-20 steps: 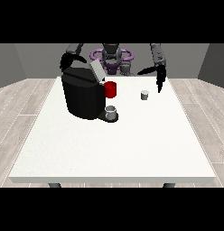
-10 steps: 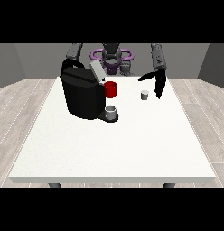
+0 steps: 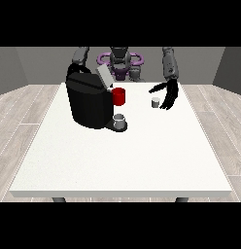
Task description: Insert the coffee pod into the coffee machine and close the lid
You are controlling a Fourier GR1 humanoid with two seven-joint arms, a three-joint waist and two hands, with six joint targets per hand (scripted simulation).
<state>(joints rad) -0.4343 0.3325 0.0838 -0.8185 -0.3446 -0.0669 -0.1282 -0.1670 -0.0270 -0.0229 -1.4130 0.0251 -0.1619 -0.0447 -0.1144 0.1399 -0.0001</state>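
White table (image 3: pixel 122 160) filling the middle of the front view, near edge broad and bare, dark legs just visible beneath its front corners. Pale wood-plank floor (image 3: pixel 25 112) running along both sides, grey walls (image 3: pixel 30 63) closing off the room behind.

Black coffee machine (image 3: pixel 89 101) standing toward the far left corner of the table, lid (image 3: pixel 104 76) tilted up and open at its top. Grey cup (image 3: pixel 120 121) set on the machine's drip base at its front right, red part (image 3: pixel 119 96) showing on the side just above it.

Small grey coffee pod (image 3: pixel 155 102) upright on the tabletop toward the far right, well apart from the machine and not yet inserted. Hand at the view's right (image 3: pixel 169 95) lowered just beside the pod on its right, fingers extended and spread, thumb reaching out over the pod, nothing gripped.

Hand at the view's left partly hidden behind the machine's back corner, its arm (image 3: pixel 79 57) and the upper part of the hand visible above; fingers impossible to judge. Robot torso (image 3: pixel 120 61) at the far edge of the table, purple ring around it.
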